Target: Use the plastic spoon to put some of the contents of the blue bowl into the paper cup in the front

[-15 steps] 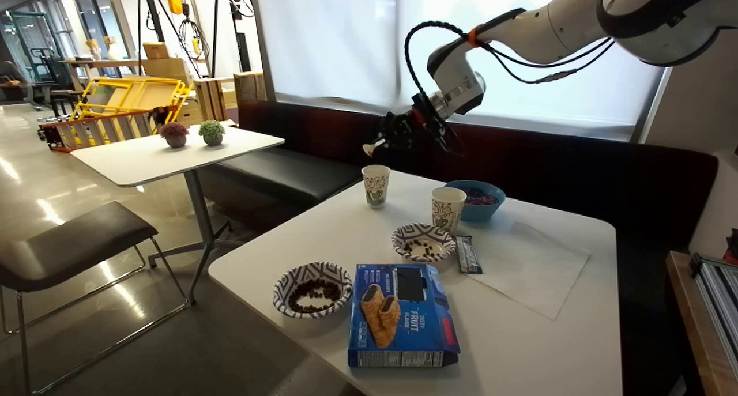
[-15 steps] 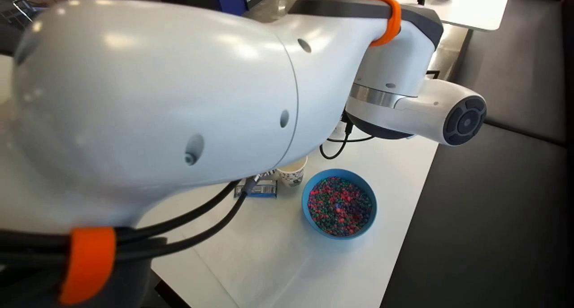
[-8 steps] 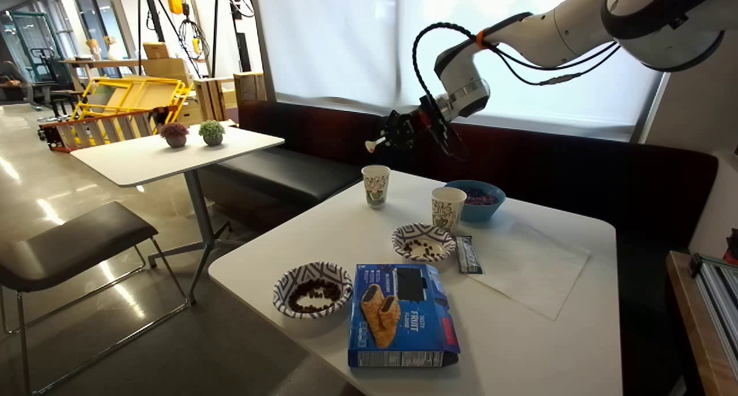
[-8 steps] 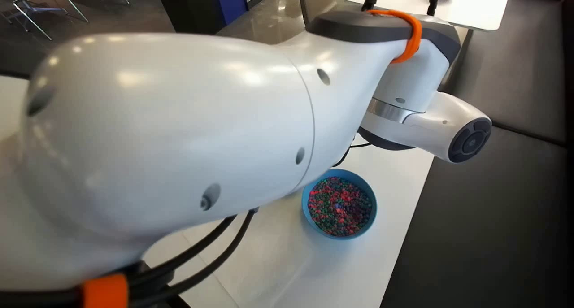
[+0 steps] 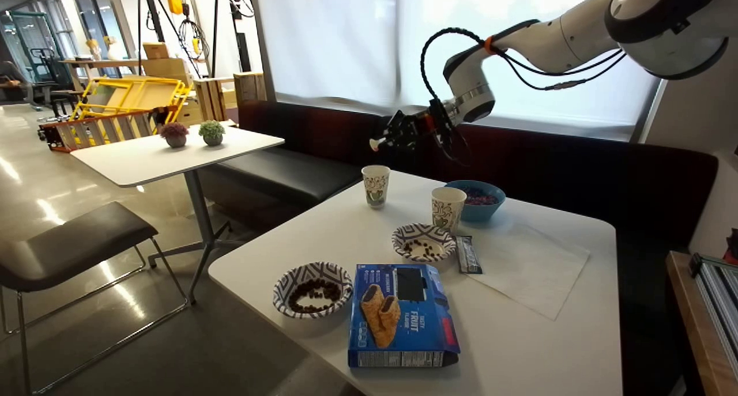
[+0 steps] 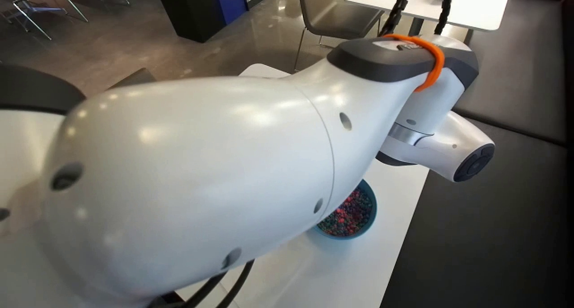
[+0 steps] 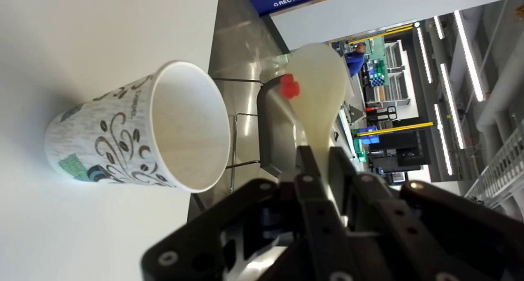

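I have the black gripper (image 7: 321, 161) pinching the handle of a slim off-white plastic spoon (image 7: 321, 78), held higher than the mouth of the tapered vine-patterned white paper cup (image 7: 131, 131). Red bits (image 7: 290, 88) show on the spoon; the round light-blue bowl (image 5: 483, 212) stands well apart. I judge this the tipping step, perhaps partly done; the cup's floor is hidden. Next I'd centre the spoon over the rim and roll the bits off.
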{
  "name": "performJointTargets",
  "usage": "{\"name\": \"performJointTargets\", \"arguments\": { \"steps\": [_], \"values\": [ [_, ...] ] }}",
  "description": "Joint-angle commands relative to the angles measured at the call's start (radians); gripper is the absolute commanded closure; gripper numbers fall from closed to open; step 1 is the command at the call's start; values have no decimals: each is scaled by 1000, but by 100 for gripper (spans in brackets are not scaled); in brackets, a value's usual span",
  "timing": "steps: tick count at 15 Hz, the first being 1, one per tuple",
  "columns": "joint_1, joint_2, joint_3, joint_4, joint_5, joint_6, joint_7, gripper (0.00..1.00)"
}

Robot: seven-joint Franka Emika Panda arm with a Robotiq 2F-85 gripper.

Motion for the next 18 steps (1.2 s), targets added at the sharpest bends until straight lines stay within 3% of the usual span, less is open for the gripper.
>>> {"name": "performJointTargets", "arguments": {
  "steps": [1,5,7,11,18],
  "values": [
    [-18,56,48,46,61,13,-93,97],
    [-9,66,39,56,69,17,-143,97],
    [0,40,15,35,47,24,-110,97],
    [17,-25,-19,-1,18,35,-12,97],
    [92,-149,-168,-45,-136,100,270,97]
  ]
}}
